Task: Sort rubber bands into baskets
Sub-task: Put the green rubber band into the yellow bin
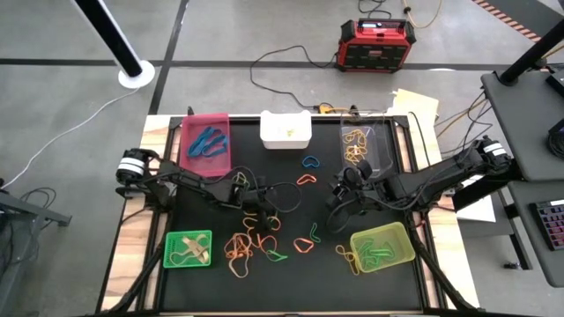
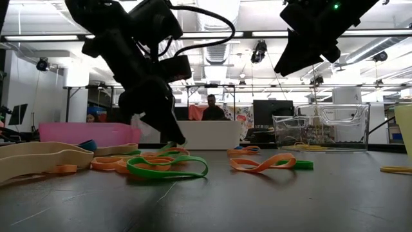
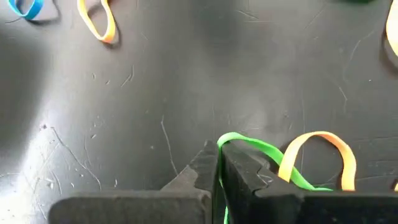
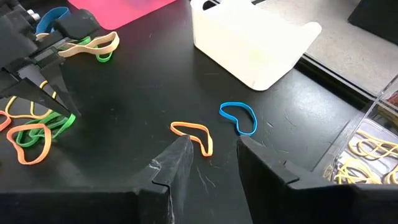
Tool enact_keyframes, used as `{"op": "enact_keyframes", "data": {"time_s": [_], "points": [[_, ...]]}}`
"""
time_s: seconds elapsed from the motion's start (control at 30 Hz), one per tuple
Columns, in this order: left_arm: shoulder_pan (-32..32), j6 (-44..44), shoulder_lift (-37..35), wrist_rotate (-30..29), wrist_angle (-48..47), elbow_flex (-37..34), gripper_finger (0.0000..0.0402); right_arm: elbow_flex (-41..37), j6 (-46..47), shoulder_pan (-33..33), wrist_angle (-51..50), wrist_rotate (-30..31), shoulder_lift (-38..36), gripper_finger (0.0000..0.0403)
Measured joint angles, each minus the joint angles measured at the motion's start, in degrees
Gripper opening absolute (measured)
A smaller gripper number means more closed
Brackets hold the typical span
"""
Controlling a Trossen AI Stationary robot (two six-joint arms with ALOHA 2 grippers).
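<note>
Left claw (pinching green band), blue bands in pink basket

1. Red-and-black box: you will find it on the grey floor at the upper centre-right of the high view, cables running from it.
2. White pole base: upper left of that view, a round foot on the floor.
3. Keyboard: right edge, partly cut off.
4. Tan papers: just beyond the table's upper right corner.
5. Black mat: it covers the tabletop.
6. Person: seated, centre background of the low view.
7. Monitor: dark, right of that person.
</note>
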Motion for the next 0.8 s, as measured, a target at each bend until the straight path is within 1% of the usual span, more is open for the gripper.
{"op": "enact_keyframes", "data": {"time_s": [0.1, 0.2, 0.33, 0.47, 0.6, 0.73, 0.8], "points": [[-0.02, 0.48, -0.53, -0.02, 0.02, 0.61, 0.0000, -0.29, -0.16, 0.52, 0.79, 0.06, 0.07, 0.0118], [-0.12, 1.30, -1.72, -0.46, 0.14, 1.35, 0.0000, -1.92, -3.36, 1.66, 6.19, -0.45, 0.80, 0.0120], [-0.11, 2.89, -4.41, -0.50, 1.64, 2.43, 0.0000, -5.25, -12.11, 2.79, 20.09, -5.20, 3.23, 0.0131], [-0.11, 5.10, -7.68, -0.57, 3.03, 3.12, 0.0000, -7.32, -19.32, 2.66, 33.23, -11.19, 7.30, 0.0150], [-0.15, 6.20, -11.96, -0.55, 4.41, 3.10, 0.0000, -7.46, -26.07, 2.54, 43.65, -12.68, 11.94, 0.0177], [-0.39, 6.21, -15.78, -0.52, 6.10, 2.83, 0.0000, -7.45, -30.85, 1.33, 54.49, -16.93, 16.06, 0.0204], [-0.54, 6.20, -17.10, -0.49, 6.86, 2.72, 0.0000, -7.45, -33.15, 0.54, 60.12, -16.94, 18.18, 0.0214]]}}
